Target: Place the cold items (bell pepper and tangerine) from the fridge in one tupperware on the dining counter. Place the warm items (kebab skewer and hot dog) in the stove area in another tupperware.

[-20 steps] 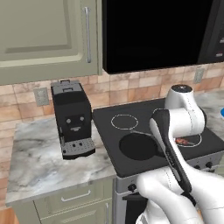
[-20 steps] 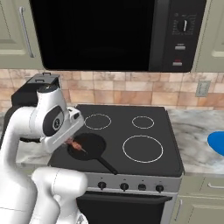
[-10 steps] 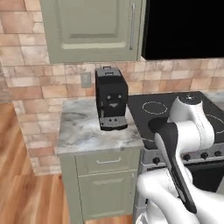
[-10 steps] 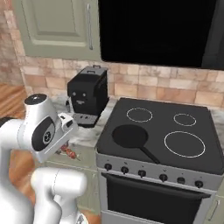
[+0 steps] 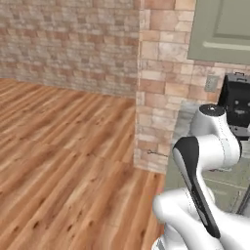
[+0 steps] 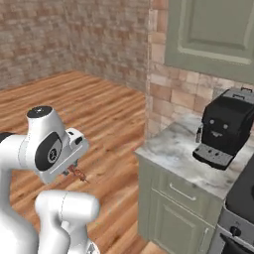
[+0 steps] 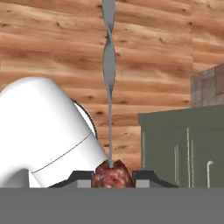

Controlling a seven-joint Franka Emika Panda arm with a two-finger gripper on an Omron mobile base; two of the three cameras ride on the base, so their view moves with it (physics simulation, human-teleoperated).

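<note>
Between my fingertips sits the kebab skewer [image 7: 111,173], my claw [image 7: 112,175] clamped on its meat while the twisted metal stem pokes straight ahead over the wooden floor [image 7: 52,48]. If I swing fast, that long stem could lever loose and drop.

base views flank arm, hand view downward

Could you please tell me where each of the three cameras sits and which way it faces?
Left base view: behind the arm's left, facing brick wall and wooden floor; white arm lower right.
Right base view: behind its right, facing the black coffee machine on the marble counter; arm lower left.
Hand view: on the hand, looking along the gripper holding the meat kebab skewer.
Both base views share the coffee machine.
</note>
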